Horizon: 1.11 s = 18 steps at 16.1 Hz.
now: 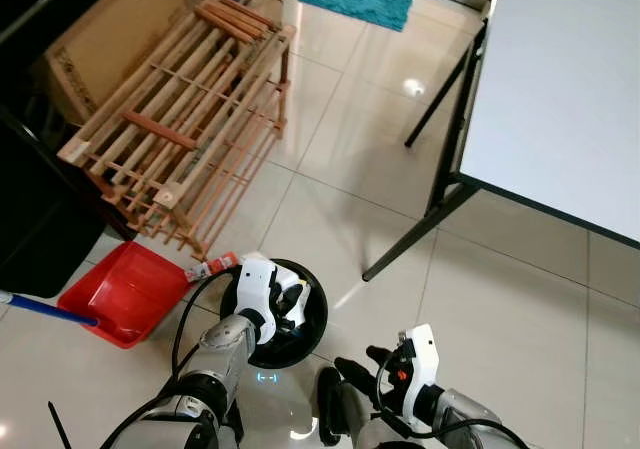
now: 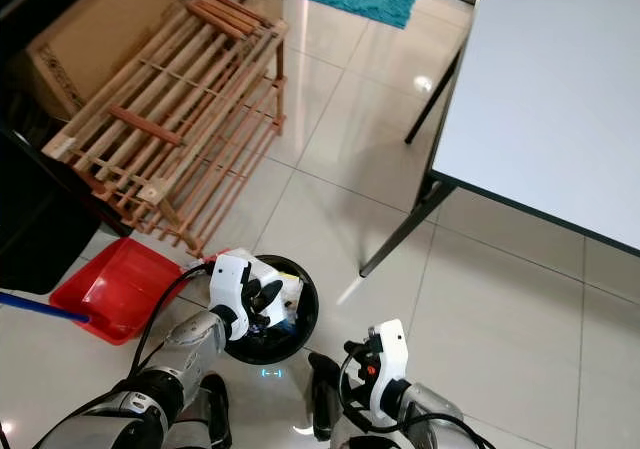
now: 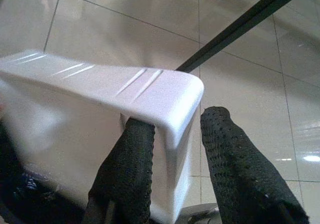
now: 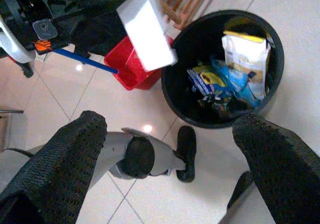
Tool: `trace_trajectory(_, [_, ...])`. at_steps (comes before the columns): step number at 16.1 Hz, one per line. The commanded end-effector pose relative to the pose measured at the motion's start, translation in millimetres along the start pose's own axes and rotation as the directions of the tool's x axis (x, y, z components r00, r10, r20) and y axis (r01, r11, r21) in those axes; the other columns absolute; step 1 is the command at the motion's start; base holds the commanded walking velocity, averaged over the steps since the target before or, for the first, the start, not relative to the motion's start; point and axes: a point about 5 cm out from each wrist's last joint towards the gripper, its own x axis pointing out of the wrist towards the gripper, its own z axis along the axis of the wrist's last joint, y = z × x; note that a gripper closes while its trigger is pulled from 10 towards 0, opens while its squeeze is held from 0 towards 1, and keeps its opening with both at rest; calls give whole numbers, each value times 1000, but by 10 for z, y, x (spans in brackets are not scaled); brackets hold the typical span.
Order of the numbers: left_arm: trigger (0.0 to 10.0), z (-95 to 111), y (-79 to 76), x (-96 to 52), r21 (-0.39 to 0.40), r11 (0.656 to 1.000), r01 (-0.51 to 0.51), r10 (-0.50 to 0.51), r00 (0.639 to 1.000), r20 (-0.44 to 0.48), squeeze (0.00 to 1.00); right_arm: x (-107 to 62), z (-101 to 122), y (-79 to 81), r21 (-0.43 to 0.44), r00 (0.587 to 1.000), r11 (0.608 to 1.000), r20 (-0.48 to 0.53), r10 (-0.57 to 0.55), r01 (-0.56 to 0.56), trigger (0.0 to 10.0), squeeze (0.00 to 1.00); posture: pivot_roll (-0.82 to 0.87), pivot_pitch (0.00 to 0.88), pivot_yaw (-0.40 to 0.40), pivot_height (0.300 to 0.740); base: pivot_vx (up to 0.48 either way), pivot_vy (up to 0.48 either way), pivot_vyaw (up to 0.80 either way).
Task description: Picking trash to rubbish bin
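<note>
The left hand is clamped on a white box right over the black bin — let go only when it is well inside. The right hand waits wide apart — maybe empty.

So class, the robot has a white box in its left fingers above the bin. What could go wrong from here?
1. The white box hangs near the rim of the black bin, not its centre; released here, it might clip the rim and land on the tiles.
2. The left gripper pinches only one thin wall, so the box could slip early.
3. The bin already holds wrappers, so the box may sit high.
</note>
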Motion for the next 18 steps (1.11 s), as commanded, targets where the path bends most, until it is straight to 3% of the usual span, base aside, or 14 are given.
trace_trajectory(1, [10000, -133, -38, -29, -28, 999, 17, -18, 999, -36, 1000, -59, -73, -19, 21, 1000, 1000, -20, -18, 19, 10000, 0, -193, 352, -145, 740, 0, 0, 0])
trace_trajectory(7, [10000, -157, 3, -56, -41, 999, 0, -1, 999, -37, 1000, -67, -61, 4, 35, 1000, 999, -23, -17, 17, 10000, 0, -189, 360, -152, 740, 0, 0, 0])
trace_trajectory(8, [10000, -164, 33, -68, -30, 999, -19, 18, 999, -43, 0, -66, -60, 2, 36, 1000, 999, -24, -18, 19, 10000, 0, -186, 358, -152, 740, 0, 0, 0])
trace_trajectory(10, [10000, -187, 75, -94, -30, 999, -39, 37, 998, -47, 0, -60, -63, -21, 33, 999, 999, -31, -37, 38, 10000, 0, -175, 351, -148, 740, 0, 0, 0])
trace_trajectory(13, [10000, -404, 272, -276, -26, 990, -141, 137, 986, -99, 0, -60, -38, -199, -28, 980, 980, -31, -198, 197, 10000, 0, -145, 319, -134, 740, 0, 0, 0])
trace_trajectory(14, [10000, -469, 322, -330, -21, 985, -171, 167, 979, -121, 0, -65, -27, -266, -72, 962, 961, -36, -269, 266, 10000, 0, -134, 305, -129, 740, 0, 0, 0])
trace_trajectory(16, [10000, -686, 462, -516, 58, 962, -265, 271, 943, -194, 0, -97, 9, -429, -73, 905, 903, -29, -425, 423, 10000, 0, -98, 264, -118, 740, 0, 0, 0])
trace_trajectory(17, [10000, -738, 499, -566, 74, 953, -295, 304, 929, -212, 0, -104, 14, -455, -71, 893, 892, -29, -450, 447, 10000, 0, -89, 255, -116, 740, 0, 0, 0])
trace_trajectory(18, [10000, -876, 593, -719, 44, 927, -373, 372, 897, -239, 0, -133, 29, -529, -75, 847, 845, -15, -531, 529, 10000, 0, -66, 227, -108, 740, 0, 0, 0])
